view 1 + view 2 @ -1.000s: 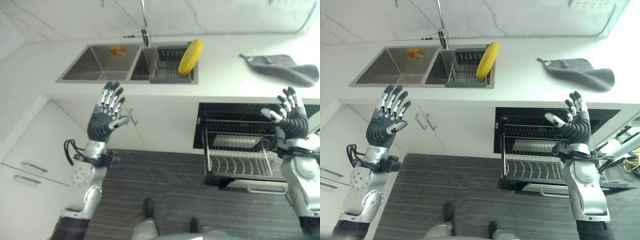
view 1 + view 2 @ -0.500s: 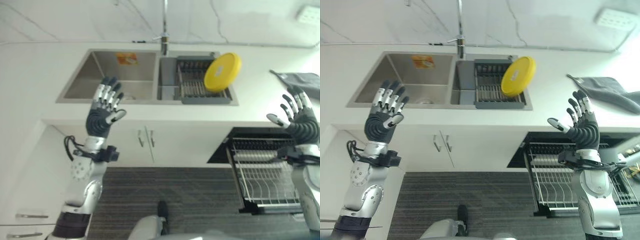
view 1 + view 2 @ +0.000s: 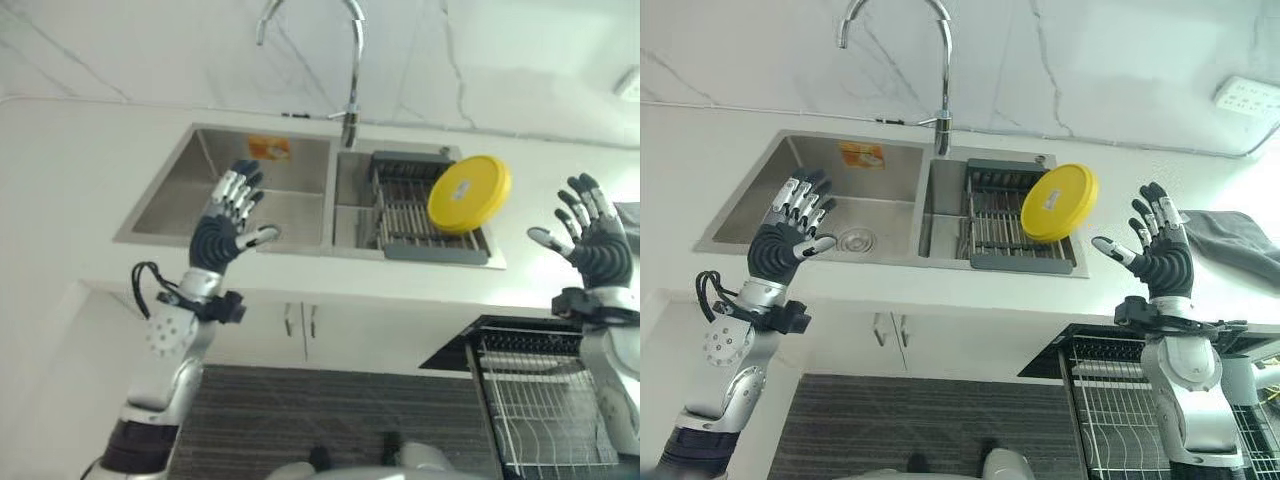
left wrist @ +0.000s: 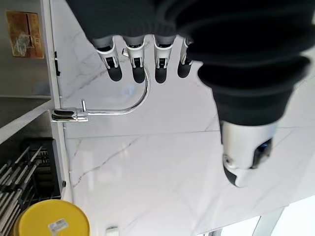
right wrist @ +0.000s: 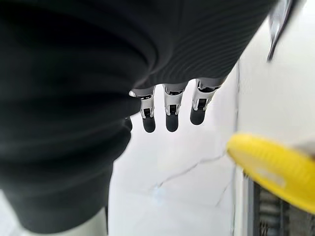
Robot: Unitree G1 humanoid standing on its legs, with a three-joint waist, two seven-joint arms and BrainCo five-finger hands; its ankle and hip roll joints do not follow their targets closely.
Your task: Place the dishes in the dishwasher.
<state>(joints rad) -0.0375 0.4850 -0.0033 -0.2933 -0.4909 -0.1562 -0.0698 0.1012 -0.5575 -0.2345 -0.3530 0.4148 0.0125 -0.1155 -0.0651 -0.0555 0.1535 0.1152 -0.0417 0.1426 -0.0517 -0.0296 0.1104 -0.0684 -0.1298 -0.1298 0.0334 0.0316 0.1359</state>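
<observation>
Holding both hands up with fingers spread, nothing in either: left hand (image 3: 228,222) at centre left of the frame, right hand (image 3: 1156,256) at the right edge.

One yellow plate (image 3: 1059,203), standing on edge and tilted in the dish rack (image 3: 1015,228), upper centre, in the right basin of the sink (image 3: 760,208). Looks rigid, light, probably plastic; a smooth face, so likely slippery. I judge the upper rim the best hold, thumb on one face, fingers on the other.

Count: one plate, one rack, two basins, one tap (image 3: 938,90), one grey cloth (image 3: 1238,240) on the table at right. Dishwasher rack (image 3: 540,400) pulled out, lower right.
</observation>
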